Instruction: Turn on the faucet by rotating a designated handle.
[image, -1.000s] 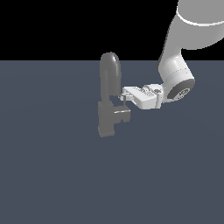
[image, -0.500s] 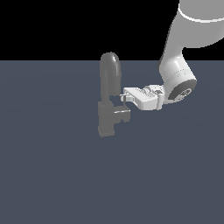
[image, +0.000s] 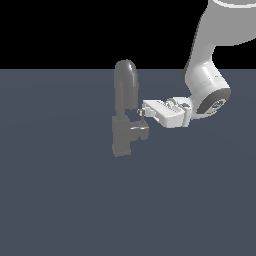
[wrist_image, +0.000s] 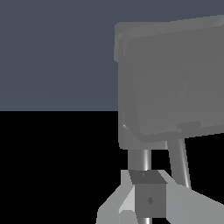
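Observation:
The matte grey faucet (image: 125, 90) stands on the dark floor, its thick arched spout rising from a blocky base. The handle (image: 140, 130) is a small stub sticking out of the base toward the exterior view's right. My gripper (image: 141, 113) reaches in sideways from the right, its fingertips at the handle's thin upright rod, clear of the spout, and the fingers look shut with nothing held. In the wrist view the faucet (wrist_image: 170, 78) fills the upper right of the frame close ahead of the gripper (wrist_image: 146, 183). I cannot pick the handle out there.
The white arm (image: 205, 75) comes down from the upper right of the exterior view. A flat blue-grey floor (image: 60, 190) spreads around the faucet.

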